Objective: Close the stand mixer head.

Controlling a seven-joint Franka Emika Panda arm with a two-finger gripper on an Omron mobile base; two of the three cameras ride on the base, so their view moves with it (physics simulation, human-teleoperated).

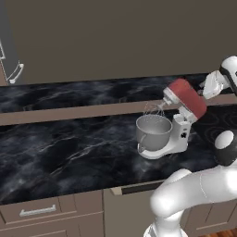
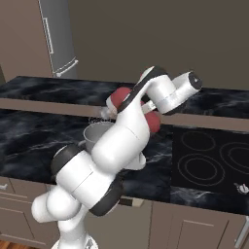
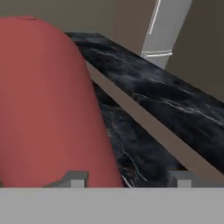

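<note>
One stand mixer is present on the counter (image 1: 69, 148). Its stand mixer head (image 1: 187, 97), a single rounded oblong red part, is tilted up and back, raised clear of the bowl (image 1: 153, 131). One wire whisk (image 1: 154, 109) hangs from its lower front end, just above the bowl rim. The bowl is one smooth grey metal vessel seated on the white mixer body (image 1: 178, 136).

One gripper (image 3: 130, 178) sits at the upper rear of the head; its two grey fingertips (image 3: 75, 178) stand apart, one in front of the red shell, the other over open counter. Contact cannot be confirmed.

The counter is black, white-veined marble in two levels, divided by a brown ledge. One stovetop (image 2: 209, 158) with ring markings lies to the right. Brown cabinets with one metal drawer handle (image 1: 38, 211) run below; walls are brown. One grey refrigerator (image 2: 57, 36) stands at far left.
</note>
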